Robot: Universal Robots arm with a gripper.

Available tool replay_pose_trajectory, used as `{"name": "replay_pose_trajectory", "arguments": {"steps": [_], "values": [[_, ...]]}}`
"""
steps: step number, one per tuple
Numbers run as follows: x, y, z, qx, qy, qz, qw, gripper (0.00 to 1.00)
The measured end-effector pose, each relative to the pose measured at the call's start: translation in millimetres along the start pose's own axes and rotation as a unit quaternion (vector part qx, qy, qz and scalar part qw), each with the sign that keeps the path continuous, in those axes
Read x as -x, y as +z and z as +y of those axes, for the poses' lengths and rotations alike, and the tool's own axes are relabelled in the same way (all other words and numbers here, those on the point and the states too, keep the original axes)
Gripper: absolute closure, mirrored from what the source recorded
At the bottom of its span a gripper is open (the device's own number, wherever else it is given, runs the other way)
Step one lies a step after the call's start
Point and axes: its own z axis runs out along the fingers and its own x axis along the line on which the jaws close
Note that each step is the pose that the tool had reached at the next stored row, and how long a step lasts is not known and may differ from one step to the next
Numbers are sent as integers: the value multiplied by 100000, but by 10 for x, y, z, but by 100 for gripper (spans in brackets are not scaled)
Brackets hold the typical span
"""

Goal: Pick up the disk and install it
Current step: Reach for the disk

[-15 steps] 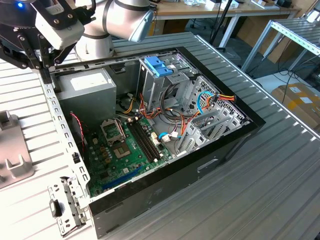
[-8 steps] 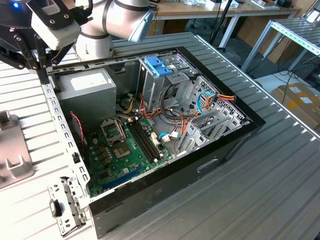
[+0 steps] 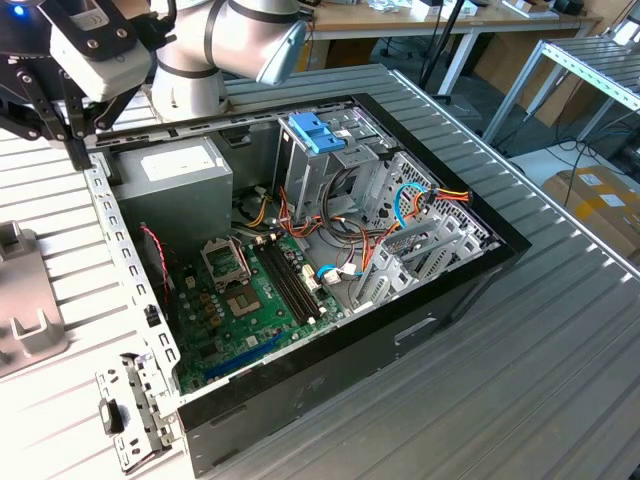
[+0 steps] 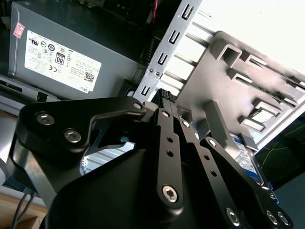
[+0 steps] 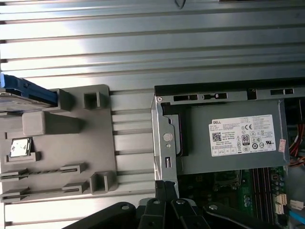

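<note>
Exterior view angled down on case [image 3: 350, 380], both wrist views share power supply [image 5: 228, 143]

Silver-grey arm [image 3: 235, 40], black screw-studded pincer [image 4: 165, 95]
</note>
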Motion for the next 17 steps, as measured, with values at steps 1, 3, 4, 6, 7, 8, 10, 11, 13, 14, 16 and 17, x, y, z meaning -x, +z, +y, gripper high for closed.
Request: {"name": "replay_pose_trajectory", "arguments": {"steps": [1, 3, 4, 6, 7, 8, 10, 11, 13, 14, 16, 17], "values": [[-9, 0, -1, -1, 0, 3, 100000, 89], [-22, -1, -2, 0, 2, 2, 100000, 89], [-30, -1, -2, -1, 3, 0, 100000, 89], [-42, -1, -3, 0, 1, 0, 100000, 89], [-48, -1, -4, 1, 2, 2, 100000, 89], [-54, -2, -4, 0, 2, 1, 100000, 89], [-70, -2, -5, -2, -1, 2, 100000, 89], [-76, -2, -6, -2, 0, 3, 100000, 89], [-86, -2, -6, -1, 2, -1, 100000, 89], [-92, -3, -7, -1, 0, 2, 100000, 89], [-104, -3, -8, -3, 1, 4, 100000, 89], [-109, -4, -8, -5, -1, 4, 100000, 89]]}}
